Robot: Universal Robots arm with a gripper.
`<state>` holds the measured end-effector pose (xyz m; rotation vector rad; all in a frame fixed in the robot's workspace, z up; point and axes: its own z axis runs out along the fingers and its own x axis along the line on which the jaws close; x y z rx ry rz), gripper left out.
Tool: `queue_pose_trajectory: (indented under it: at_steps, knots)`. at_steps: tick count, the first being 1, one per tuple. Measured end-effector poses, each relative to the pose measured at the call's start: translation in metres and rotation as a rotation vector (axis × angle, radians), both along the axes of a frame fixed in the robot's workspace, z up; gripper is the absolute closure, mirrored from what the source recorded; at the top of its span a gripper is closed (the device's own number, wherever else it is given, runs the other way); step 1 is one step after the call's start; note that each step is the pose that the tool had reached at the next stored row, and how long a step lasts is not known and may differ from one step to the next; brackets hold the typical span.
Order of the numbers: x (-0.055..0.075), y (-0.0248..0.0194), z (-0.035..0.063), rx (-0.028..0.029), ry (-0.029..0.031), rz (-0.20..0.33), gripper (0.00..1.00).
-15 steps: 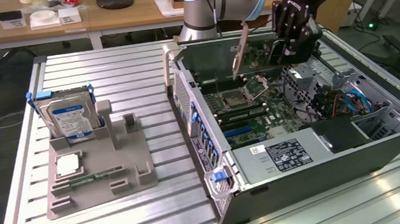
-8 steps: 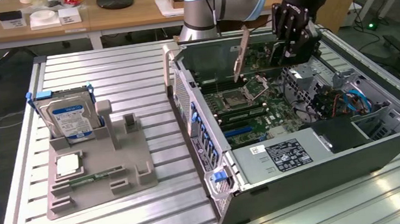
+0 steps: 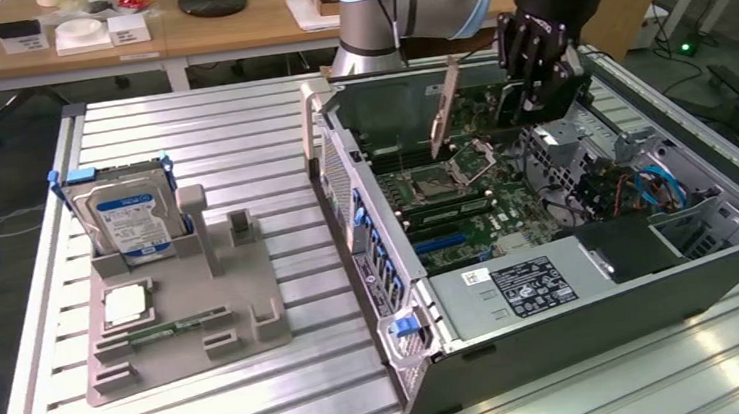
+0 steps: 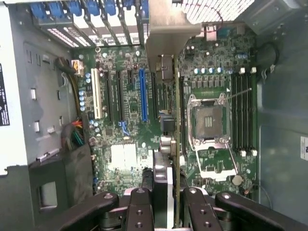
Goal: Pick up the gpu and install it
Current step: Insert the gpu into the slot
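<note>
Fingers (image 4: 198,208) clamp the gpu (image 4: 167,43) on edge, arm pointing down over the open computer case (image 3: 557,351).

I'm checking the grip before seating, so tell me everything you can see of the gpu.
The gpu is a thin flat card seen edge-on, with a green board and a pale metal end bracket. The hand is shut on it, holding it on edge inside the open computer case, over the motherboard beside the processor socket. It appears not yet seated.
</note>
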<state>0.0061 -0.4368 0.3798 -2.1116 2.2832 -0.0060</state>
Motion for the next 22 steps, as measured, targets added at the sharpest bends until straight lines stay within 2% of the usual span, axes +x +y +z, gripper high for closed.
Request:
queue_pose_trajectory:
  at_steps: [1,7,14,22]
  knots:
    - [-0.002,0.0000,-0.0004,-0.0001,-0.0016,0.000,0.71]
    - [-0.010,-0.0002,-0.0057,0.0002,-0.0019,0.000,0.71]
    - [-0.010,-0.0040,-0.0173,0.0022,-0.0019,0.000,0.71]
    - [-0.010,-0.0041,-0.0283,0.0021,-0.0020,0.001,0.71]
